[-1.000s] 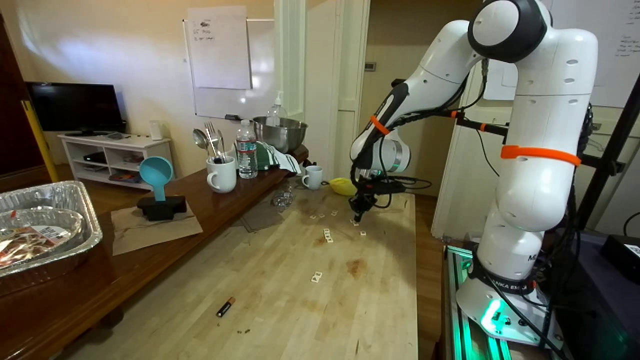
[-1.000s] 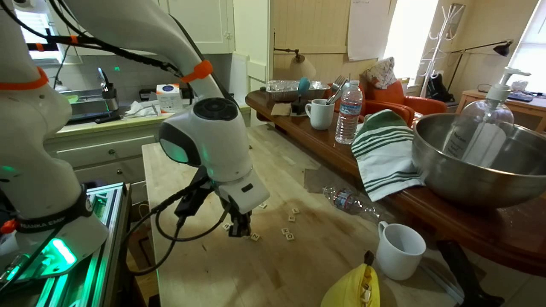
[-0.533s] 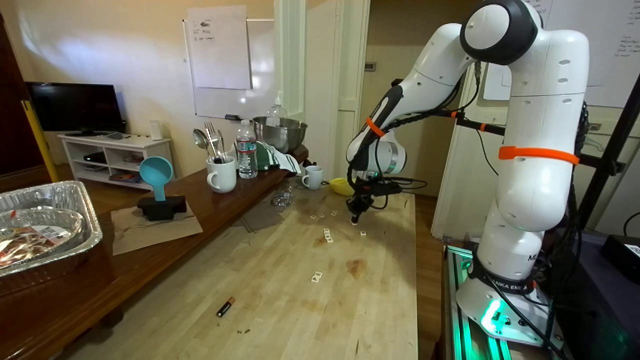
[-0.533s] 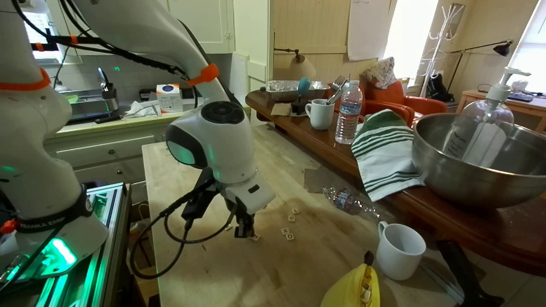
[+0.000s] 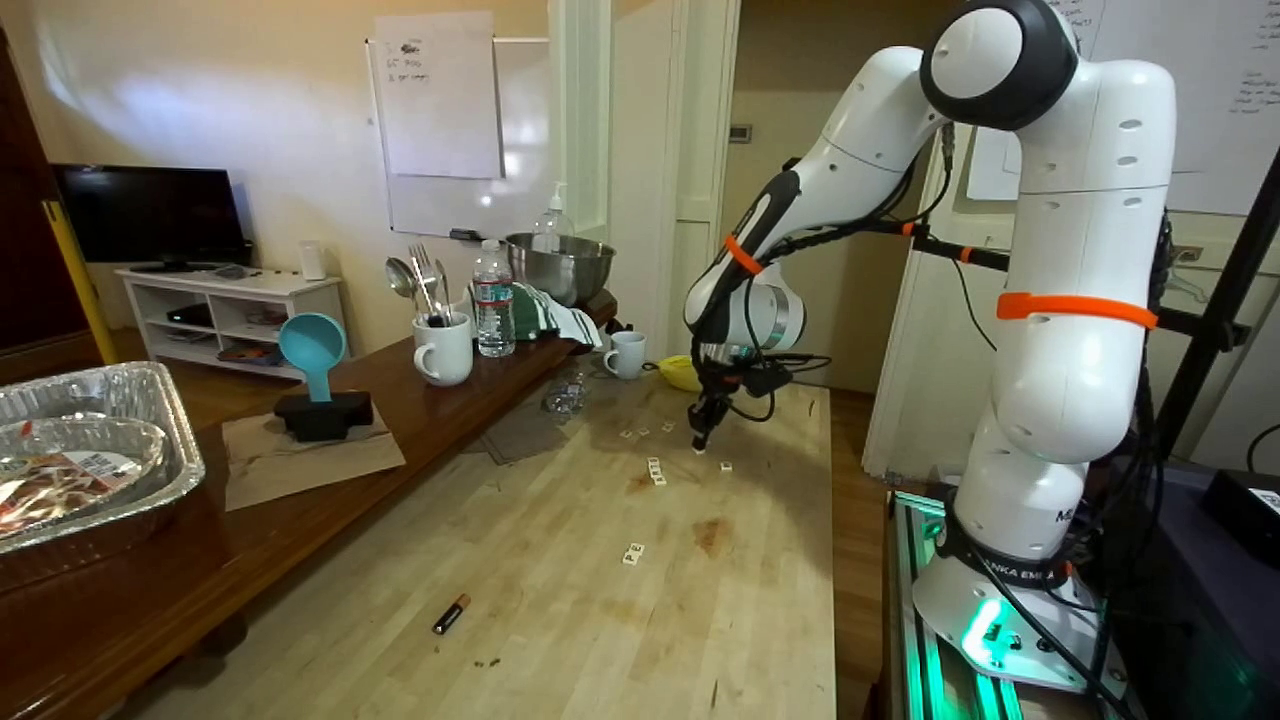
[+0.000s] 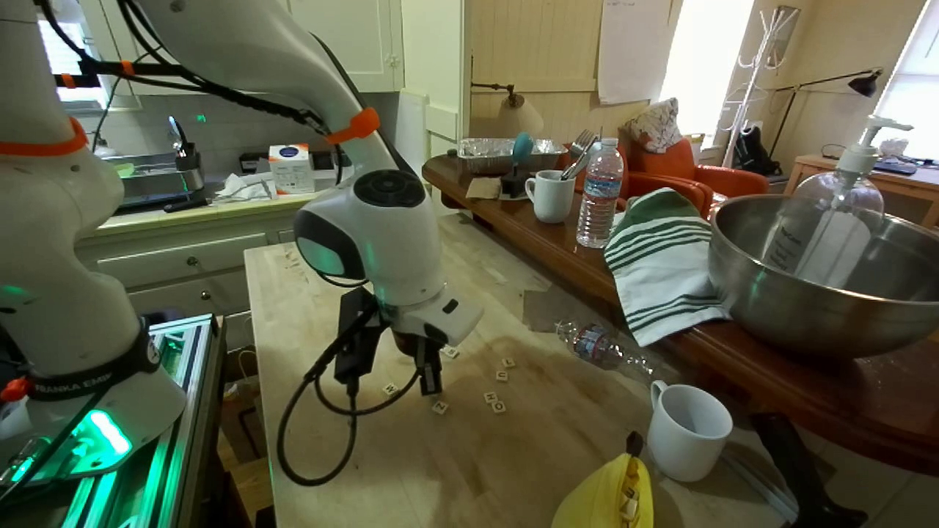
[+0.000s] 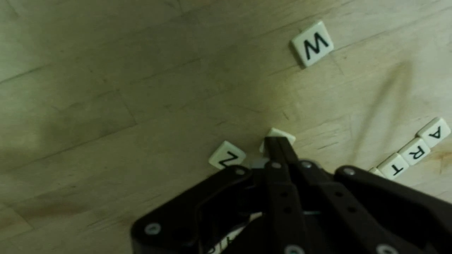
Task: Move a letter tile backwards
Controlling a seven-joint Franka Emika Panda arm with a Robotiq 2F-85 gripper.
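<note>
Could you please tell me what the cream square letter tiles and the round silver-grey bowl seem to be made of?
The cream square letter tiles look like satin plastic, judging by their even colour and crisp edges, though coated wood is possible. The round silver-grey bowl looks like metal, probably brushed stainless steel, going by its soft sheen.

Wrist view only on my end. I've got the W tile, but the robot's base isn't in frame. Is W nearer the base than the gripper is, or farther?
Observer: Nearer. In both exterior views the W tile lies on the same side of the gripper as the robot's base.
Operator: Any letters outside my frame?
Observer: Yes. A P tile and an E tile lie side by side in an exterior view.
</note>
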